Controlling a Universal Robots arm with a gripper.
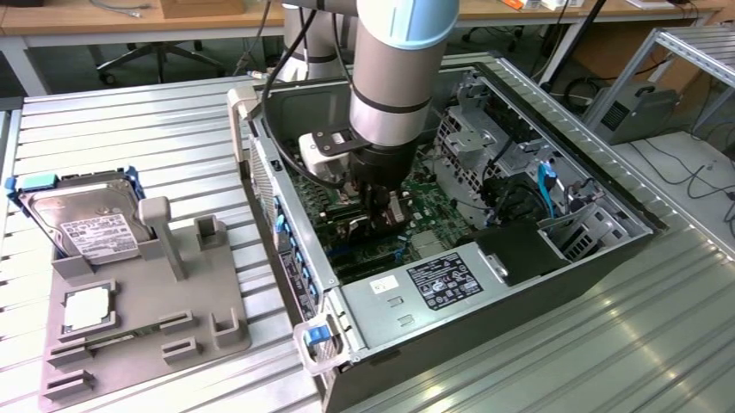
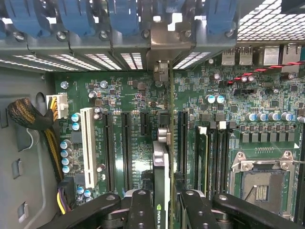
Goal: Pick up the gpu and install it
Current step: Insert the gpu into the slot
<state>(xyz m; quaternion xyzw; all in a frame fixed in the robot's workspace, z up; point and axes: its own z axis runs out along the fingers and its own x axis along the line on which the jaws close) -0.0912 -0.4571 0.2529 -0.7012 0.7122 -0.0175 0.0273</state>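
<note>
Seen edge-on in the wrist view, the gpu is a thin dark card with a small green logo and a silvery metal end. My gripper is shut on it, with black fingers pressing on both sides. The card stands upright over the green motherboard, lined up between the long black expansion slots, and its metal bracket reaches the rear slot openings. In the exterior view my gripper is lowered deep inside the open computer case. Whether the card's edge sits in a slot is hidden.
A grey fixture plate at the exterior view's left carries a hard drive in a blue frame and a small square silver chip. Inside the case are the power supply, drive cages, blue latches and the CPU socket.
</note>
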